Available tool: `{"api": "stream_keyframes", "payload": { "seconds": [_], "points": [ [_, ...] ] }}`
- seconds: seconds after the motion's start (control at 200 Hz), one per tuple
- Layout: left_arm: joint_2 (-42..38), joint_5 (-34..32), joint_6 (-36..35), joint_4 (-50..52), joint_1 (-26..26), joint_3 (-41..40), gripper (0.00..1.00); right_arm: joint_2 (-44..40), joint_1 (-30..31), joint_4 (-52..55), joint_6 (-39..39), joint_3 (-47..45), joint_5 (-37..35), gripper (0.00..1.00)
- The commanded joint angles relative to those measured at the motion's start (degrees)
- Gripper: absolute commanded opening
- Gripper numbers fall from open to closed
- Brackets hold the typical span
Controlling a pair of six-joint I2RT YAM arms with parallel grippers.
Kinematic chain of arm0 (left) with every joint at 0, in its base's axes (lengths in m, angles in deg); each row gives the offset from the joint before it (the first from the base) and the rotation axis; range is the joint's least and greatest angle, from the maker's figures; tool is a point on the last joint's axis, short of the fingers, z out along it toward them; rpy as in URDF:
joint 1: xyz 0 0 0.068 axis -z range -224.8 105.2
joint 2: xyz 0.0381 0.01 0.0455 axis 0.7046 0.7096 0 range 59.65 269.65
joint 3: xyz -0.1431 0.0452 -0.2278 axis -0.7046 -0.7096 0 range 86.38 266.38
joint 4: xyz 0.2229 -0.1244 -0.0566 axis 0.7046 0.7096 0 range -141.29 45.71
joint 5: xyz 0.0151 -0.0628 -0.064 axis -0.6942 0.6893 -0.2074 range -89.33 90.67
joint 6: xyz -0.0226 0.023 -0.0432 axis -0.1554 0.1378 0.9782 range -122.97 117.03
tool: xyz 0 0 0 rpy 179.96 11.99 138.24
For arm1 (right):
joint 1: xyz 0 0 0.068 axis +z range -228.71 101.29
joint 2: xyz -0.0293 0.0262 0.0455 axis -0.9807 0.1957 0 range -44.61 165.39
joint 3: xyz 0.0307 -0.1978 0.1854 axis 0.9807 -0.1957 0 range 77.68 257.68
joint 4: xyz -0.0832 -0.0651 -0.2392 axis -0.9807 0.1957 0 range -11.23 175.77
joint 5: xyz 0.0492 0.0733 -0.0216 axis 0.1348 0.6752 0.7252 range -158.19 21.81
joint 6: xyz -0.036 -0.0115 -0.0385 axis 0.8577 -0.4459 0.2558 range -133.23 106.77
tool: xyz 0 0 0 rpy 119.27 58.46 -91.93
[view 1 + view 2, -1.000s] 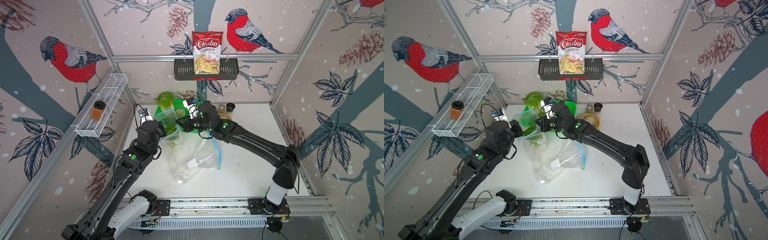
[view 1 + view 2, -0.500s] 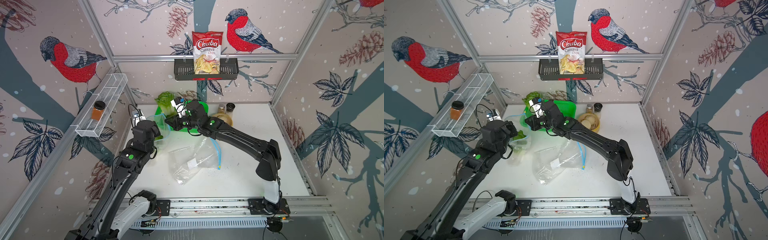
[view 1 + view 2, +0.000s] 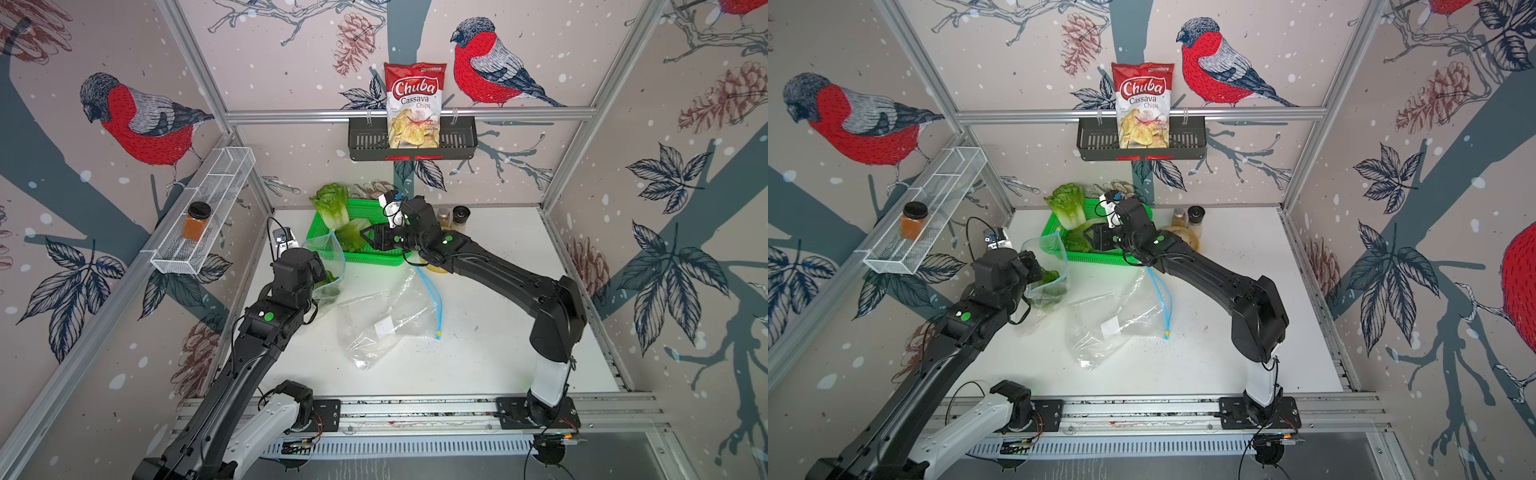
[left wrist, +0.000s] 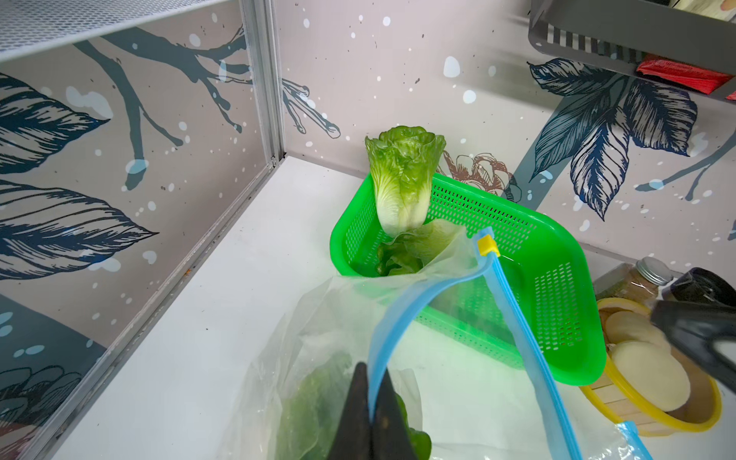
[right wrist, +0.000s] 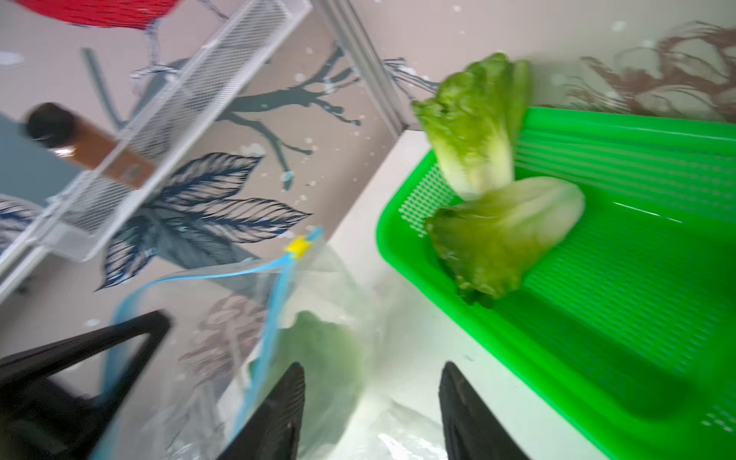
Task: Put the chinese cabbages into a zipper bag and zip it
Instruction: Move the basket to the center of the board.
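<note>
In both top views, finds the left gripper (image 3: 323,279) (image 3: 1036,270) clamped shut on the mouth of the raised zipper bag (image 3: 328,253) (image 3: 1047,255) with the bagged cabbage (image 3: 331,278) (image 3: 1051,277) inside, and the right gripper (image 3: 368,237) (image 3: 1090,240) over the green basket (image 3: 365,261) (image 3: 1100,259), parted and empty, near the upright cabbage (image 3: 332,203) (image 3: 1067,205) and the lying cabbage (image 3: 352,235) (image 3: 1074,242). From the left wrist, shows the fingertips (image 4: 358,398) pressed together on the bag's blue zip strip (image 4: 402,310), the basket just beyond. From the right wrist, blurred, shows both fingers (image 5: 278,406) well apart with nothing between them, the two basket cabbages ahead.
</note>
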Motion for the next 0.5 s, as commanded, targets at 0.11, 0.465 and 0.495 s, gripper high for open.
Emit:
{"api": "stream_keyframes", "payload": {
  "seconds": [0.11,0.465,0.495],
  "points": [
    [0.00,5.55,0.28,-1.15,-0.12,0.45,0.03,8.12,-1.73,5.34,-0.54,4.17,-5.70,0.62],
    [-1.14,4.91,1.82,-1.11,-0.14,-1.13,0.03,21.96,-3.33,16.31,-1.33,16.85,-11.12,0.66],
    [-1.20,4.89,1.89,-1.04,-0.12,-1.21,0.03,22.93,-3.51,17.38,-1.40,17.85,-11.08,0.66]
  ]
}}
